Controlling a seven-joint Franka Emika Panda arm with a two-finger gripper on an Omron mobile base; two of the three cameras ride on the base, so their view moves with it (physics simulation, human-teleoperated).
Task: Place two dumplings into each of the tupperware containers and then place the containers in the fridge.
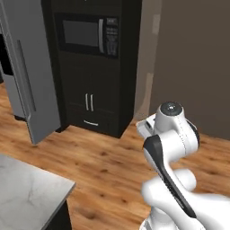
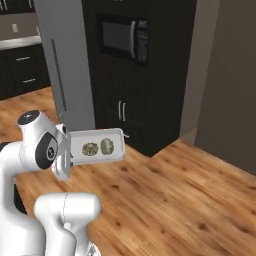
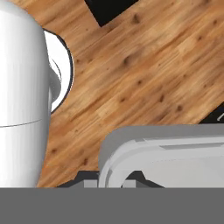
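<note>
White robot arm fills the lower right of the left base view, with the grey fridge (image 1: 27, 90), door ajar, far ahead of it. From the right base view, a tupperware container (image 2: 96, 146) juts level from the tool (image 2: 70, 155), carrying two dumplings (image 2: 90, 149), likely kept flat so they stay in. The hand view shows the tool's fingertips (image 3: 131, 179) pinching the container's rim over wood floor (image 3: 144, 65).

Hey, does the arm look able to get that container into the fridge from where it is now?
Probably not yet. The gripper holds the tupperware container with two dumplings over bare floor, and the fridge stands farther off, showing its grey door rather than shelves.
</note>
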